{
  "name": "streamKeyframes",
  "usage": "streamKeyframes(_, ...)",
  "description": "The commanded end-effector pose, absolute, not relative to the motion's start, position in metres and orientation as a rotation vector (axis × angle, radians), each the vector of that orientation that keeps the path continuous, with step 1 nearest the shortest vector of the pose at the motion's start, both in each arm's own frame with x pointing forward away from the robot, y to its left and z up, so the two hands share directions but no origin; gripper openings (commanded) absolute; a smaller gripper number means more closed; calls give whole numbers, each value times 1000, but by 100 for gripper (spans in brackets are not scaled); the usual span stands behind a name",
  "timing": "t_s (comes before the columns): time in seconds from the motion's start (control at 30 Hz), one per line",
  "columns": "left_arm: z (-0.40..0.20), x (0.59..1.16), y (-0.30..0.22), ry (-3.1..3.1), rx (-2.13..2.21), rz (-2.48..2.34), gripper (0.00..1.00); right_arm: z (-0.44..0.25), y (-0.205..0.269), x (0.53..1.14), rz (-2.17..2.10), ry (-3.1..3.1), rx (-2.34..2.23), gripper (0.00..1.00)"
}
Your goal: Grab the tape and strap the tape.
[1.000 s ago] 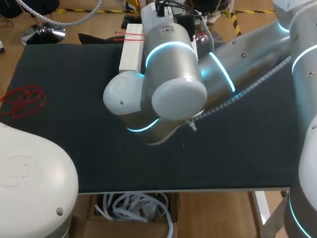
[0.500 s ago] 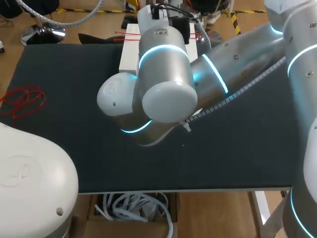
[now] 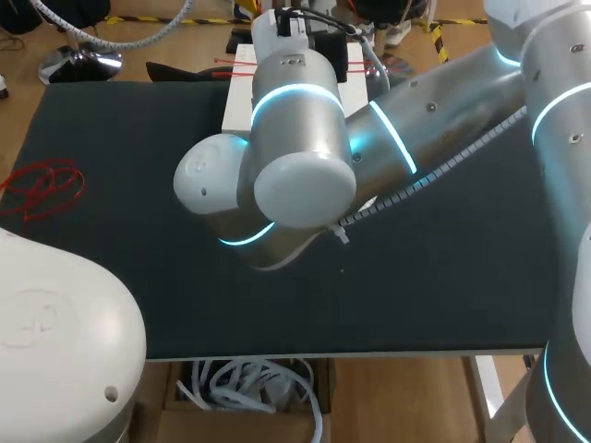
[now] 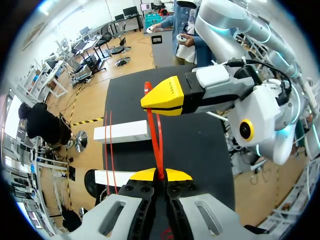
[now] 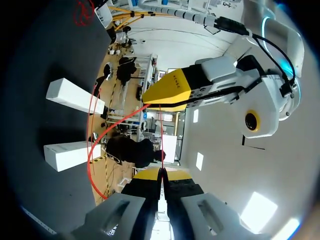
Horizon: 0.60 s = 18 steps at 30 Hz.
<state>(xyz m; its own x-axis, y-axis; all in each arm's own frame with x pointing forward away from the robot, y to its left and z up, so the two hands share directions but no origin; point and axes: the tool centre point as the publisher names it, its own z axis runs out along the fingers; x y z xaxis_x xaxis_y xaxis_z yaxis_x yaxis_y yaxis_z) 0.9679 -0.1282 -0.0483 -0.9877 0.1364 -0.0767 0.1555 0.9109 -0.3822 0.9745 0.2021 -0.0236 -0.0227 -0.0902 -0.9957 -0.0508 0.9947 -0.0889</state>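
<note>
The left gripper (image 4: 159, 175) and the right gripper (image 5: 160, 176) each pinch the thin red plastic strap (image 4: 158, 162) above white rectangular blocks (image 4: 121, 132).

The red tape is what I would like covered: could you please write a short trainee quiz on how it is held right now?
1. True or false: the left claw is shut on the red tape.
2. How many white boxes lie on the table in the left wrist view? A one, B two, C four.
3. Fill in: the tape's far end is gripped by the ___ claw.
Key: 1 true; 2 B; 3 right claw.
</note>
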Motion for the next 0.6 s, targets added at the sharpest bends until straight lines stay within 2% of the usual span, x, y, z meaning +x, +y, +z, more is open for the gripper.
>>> streamKeyframes(0.03,-48,968,-128,3025,230,-606,0,-22,205,973,-35,1603,-114,0)
streamKeyframes(0.6,-48,968,-128,3025,230,-606,0,-23,210,973,-39,1608,-123,0)
